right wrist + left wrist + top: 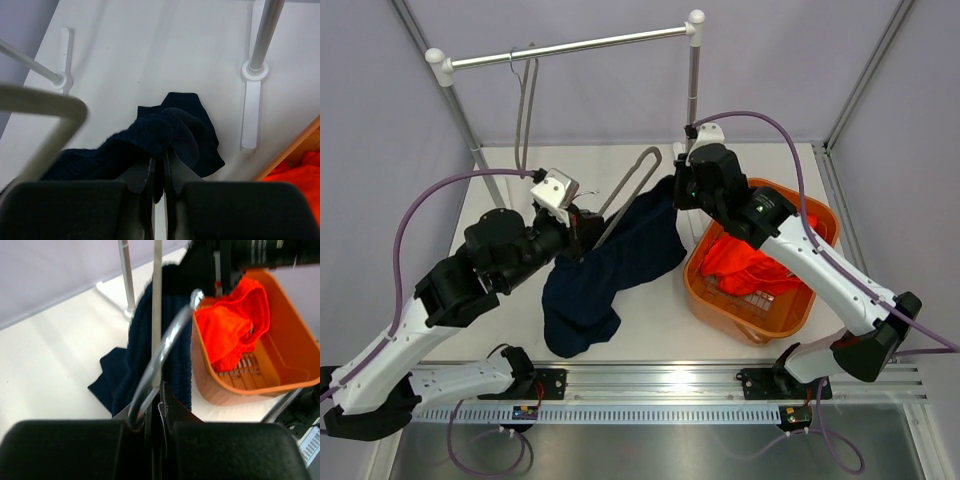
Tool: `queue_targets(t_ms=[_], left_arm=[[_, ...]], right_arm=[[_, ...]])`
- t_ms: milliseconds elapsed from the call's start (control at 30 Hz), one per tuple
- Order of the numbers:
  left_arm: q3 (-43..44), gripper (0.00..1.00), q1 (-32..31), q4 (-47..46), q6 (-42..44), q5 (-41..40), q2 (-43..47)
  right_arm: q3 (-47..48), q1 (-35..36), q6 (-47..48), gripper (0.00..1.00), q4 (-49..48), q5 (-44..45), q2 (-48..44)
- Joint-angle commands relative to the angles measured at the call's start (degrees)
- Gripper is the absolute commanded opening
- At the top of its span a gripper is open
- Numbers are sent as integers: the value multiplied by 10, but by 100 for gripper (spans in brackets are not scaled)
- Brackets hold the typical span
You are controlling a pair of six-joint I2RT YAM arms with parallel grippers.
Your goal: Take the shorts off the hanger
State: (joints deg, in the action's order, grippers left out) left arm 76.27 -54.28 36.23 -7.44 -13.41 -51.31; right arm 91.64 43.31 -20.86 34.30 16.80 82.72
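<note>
The navy shorts trail from my right gripper down onto the white table, and part of them still lies along the grey hanger. My left gripper is shut on the hanger's lower end. In the left wrist view the hanger's bar rises from between the shut fingers, with the shorts behind it. My right gripper is shut on the shorts' upper edge. In the right wrist view it pinches a fold of the navy fabric, and the hanger shows blurred at the left.
An orange basket with a red-orange garment stands at the right, close to the right arm; it also shows in the left wrist view. The clothes rail spans the back on two posts. A second hanger hangs on it.
</note>
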Motion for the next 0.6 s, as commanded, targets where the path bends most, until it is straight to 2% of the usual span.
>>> queue_targets(t_ms=[0,100,200,300,467,567], left_arm=[[1,0,-4,-113,-18,-10,19],[3,0,-4,-147,-27,3,7],[0,0,-4,-183,-30,-26,-6],[-1,0,-4,-226,-25,-71,-25],[-7,0,-4,-313,-21,-127,-60],[12,0,-4,-326,-6,-167,-94]], right_arm=[[-28,5,-9,1,-30,14,-34],[-44,12,-12,1,-35,3,-39],[-53,24,-16,0,-42,-9,-46],[-47,69,-20,0,-48,-10,-57],[-8,184,-9,0,-35,27,-55],[13,238,-1,0,-26,60,-56]])
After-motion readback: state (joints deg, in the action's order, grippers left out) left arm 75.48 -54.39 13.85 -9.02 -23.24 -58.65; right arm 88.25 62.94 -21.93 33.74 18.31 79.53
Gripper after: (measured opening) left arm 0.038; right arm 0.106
